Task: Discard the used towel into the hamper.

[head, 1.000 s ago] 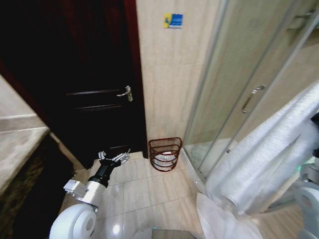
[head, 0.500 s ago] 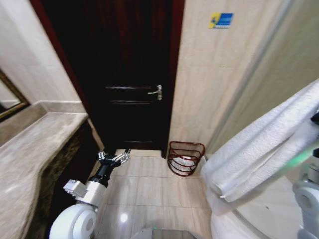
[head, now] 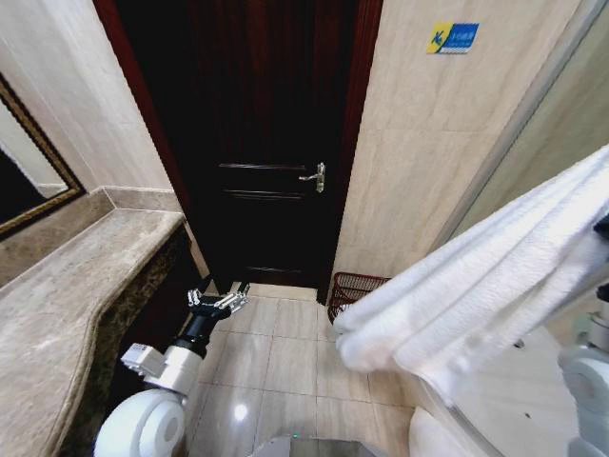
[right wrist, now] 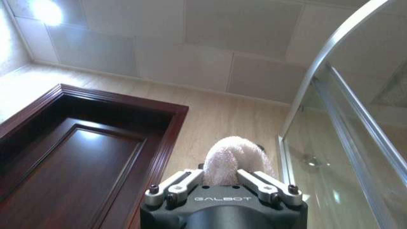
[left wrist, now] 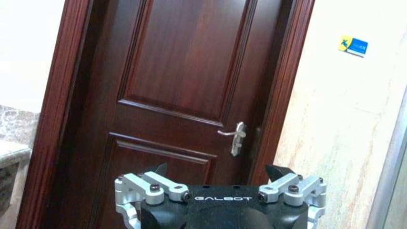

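camera has swung leftward: small reddish-brown wire hamper, on floor at door-frame foot, is now half hidden behind thick white towel. right gripper clamps towel; left gripper idle, jaws apart.

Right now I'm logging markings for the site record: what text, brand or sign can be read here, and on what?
"GALBOT": on the left gripper, body below its open fingers.
"GALBOT": on the right gripper, shut on the towel.
Blue and yellow wall sign beside the door: lettering too small to read.
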